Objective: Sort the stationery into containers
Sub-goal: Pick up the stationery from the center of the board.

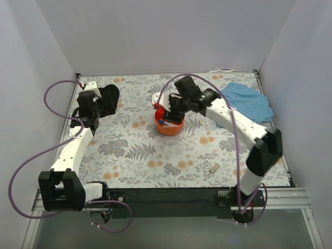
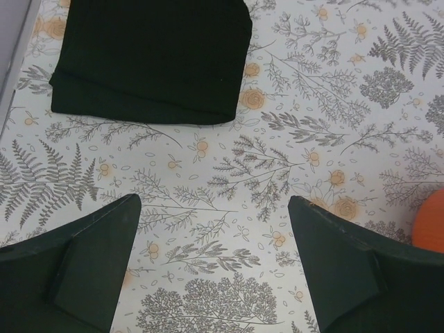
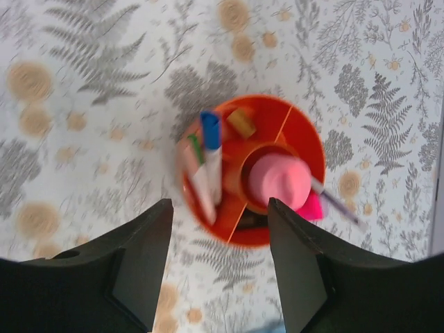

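Note:
The round orange tray [image 1: 169, 127] stands mid-table and also shows in the right wrist view [image 3: 305, 135]. Its centre cup holds a pink bottle [image 3: 279, 182]. One compartment holds pens with a blue cap [image 3: 210, 129] and a green cap [image 3: 196, 148]. It also holds a beige eraser [image 3: 241, 121]. A pink highlighter [image 3: 313, 207] and a lilac marker [image 3: 341, 207] stick out at the tray's right side. My right gripper [image 3: 220, 208] [image 1: 174, 112] hovers over the tray, open and empty. Another beige eraser [image 1: 213, 167] lies on the table, front right. My left gripper [image 2: 214, 208] [image 1: 92, 121] is open and empty over the bare mat.
A black cloth [image 2: 152, 55] [image 1: 109, 97] lies just beyond my left gripper, at the back left. A light blue cloth [image 1: 249, 101] lies at the back right. White walls enclose the table on three sides. The tray's edge [image 2: 431, 222] shows at the right of the left wrist view.

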Tool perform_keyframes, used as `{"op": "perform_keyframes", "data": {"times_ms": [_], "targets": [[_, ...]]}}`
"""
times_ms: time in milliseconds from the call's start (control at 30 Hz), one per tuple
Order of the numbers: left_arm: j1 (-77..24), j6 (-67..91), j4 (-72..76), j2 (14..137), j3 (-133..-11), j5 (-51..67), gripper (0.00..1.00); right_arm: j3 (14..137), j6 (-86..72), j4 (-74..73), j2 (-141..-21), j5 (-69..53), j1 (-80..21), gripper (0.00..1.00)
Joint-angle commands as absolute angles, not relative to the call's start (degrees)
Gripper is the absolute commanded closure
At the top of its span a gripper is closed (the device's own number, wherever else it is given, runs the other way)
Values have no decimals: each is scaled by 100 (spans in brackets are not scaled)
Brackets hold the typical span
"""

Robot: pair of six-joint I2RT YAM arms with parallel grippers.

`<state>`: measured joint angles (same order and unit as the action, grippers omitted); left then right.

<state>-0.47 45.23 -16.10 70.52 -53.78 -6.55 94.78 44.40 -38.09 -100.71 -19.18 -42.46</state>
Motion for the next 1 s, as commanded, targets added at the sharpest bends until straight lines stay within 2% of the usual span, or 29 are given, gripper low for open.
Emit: {"op": "perform_keyframes", "data": {"times_ms": [0, 133, 267, 633, 967], "targets": [[-9, 4535, -1433, 6584, -5256, -606, 11, 7768, 6343, -4945, -8344, -1716, -4228, 34], [-9, 4465, -1248, 6425, -5107, -615, 10, 6374, 8022, -5790, -6816, -1635, -4236, 31], [-9, 4535, -1151, 6337, -5019, -624, 10, 5433, 9139, -6424, -6276, -1574, -4245, 30], [211, 4500, -1345, 6161, -4931, -571, 10, 5484, 9747, -7075, -6916, -1722, -4228, 30], [378, 4535, -1512, 6117, -4869, -431, 11, 4677, 9502, -6479, -6996, -1556, -4228, 34]]}}
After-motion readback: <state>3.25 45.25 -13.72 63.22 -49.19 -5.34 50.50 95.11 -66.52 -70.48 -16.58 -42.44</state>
